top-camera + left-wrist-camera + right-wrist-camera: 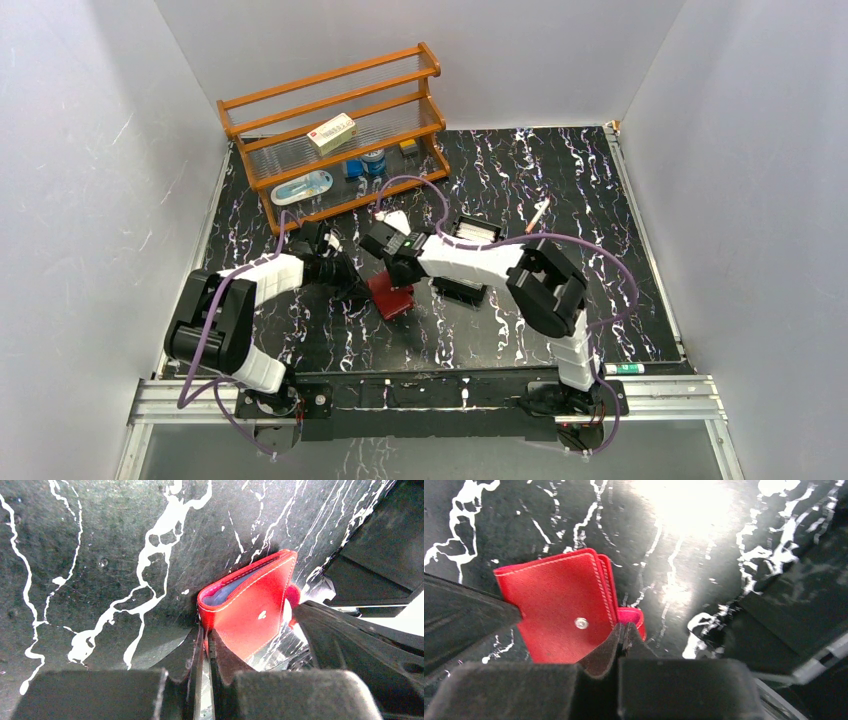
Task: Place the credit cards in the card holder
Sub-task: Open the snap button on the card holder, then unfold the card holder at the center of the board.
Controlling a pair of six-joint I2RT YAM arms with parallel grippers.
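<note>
The right hand (624, 630) is pinched shut on the pink snap tab (633, 616) of the red wallet (554, 600), and the left hand (205, 632) is clamped on its opposite cover edge. The wallet stands on edge mid-bench (600, 190), slightly ajar, with a silver stud on one face. At its 3 o'clock a black tray (458, 293) holds something white; at 11 o'clock a wooden rack (229, 118) carries a cream box (332, 132).

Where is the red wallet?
In the top view, the red wallet sits mid-table, between the left end effector and right end effector, just left of the black tray.
</note>
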